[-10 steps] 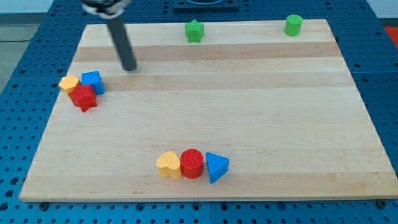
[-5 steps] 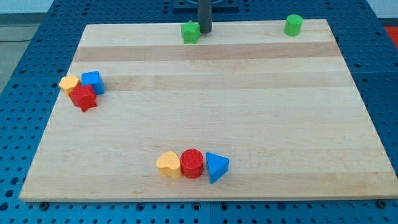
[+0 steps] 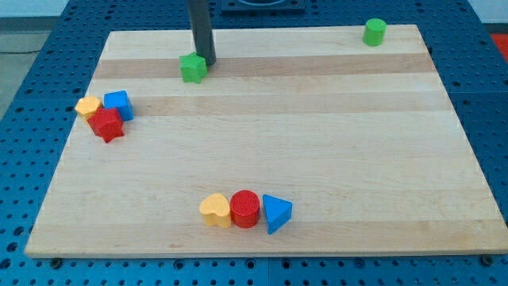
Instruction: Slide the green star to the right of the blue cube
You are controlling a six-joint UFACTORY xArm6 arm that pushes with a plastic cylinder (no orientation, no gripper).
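Observation:
The green star (image 3: 192,68) lies on the wooden board (image 3: 317,135) near the view's top, left of centre. My tip (image 3: 208,61) touches the star's upper right side. The blue cube (image 3: 119,105) sits at the view's left, touching a yellow hexagonal block (image 3: 88,106) and a red star (image 3: 106,125). The green star is up and to the right of the blue cube, well apart from it.
A green cylinder (image 3: 375,32) stands at the view's top right. Near the view's bottom, a yellow heart-shaped block (image 3: 215,211), a red cylinder (image 3: 245,209) and a blue triangle (image 3: 276,213) sit in a row. Blue pegboard surrounds the board.
My tip swung from the left across to the green star's right side, then pushed the star leftward and a little down the view. The other blocks have not moved.

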